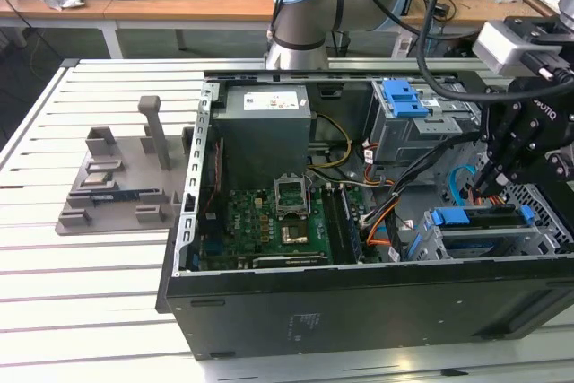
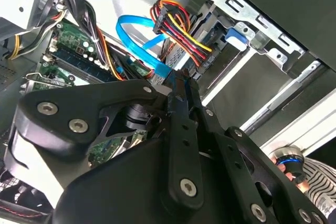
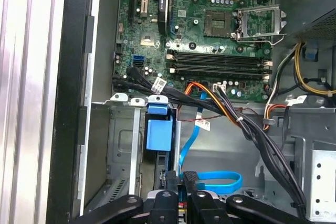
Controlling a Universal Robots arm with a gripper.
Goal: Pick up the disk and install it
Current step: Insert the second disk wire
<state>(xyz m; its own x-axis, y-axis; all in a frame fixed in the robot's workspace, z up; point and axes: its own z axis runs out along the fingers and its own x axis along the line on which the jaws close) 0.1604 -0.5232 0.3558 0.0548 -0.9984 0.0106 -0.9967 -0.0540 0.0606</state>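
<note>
Here we see the open computer case [image 1: 269,311] on the desk [image 1: 90,293], holding motherboard [image 1: 269,221] and power supply [image 1: 265,127]. At 4 o'clock, the disk [image 1: 480,219] sits in its drive cage [image 1: 430,248]. Jaws [image 1: 492,187] hang just above it, pressed together, pinching nothing.

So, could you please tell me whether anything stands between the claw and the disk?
Possibly: a blue data cable loops just ahead of the claw, beside a bundle of coloured wires, near the blue-railed disk.
</note>
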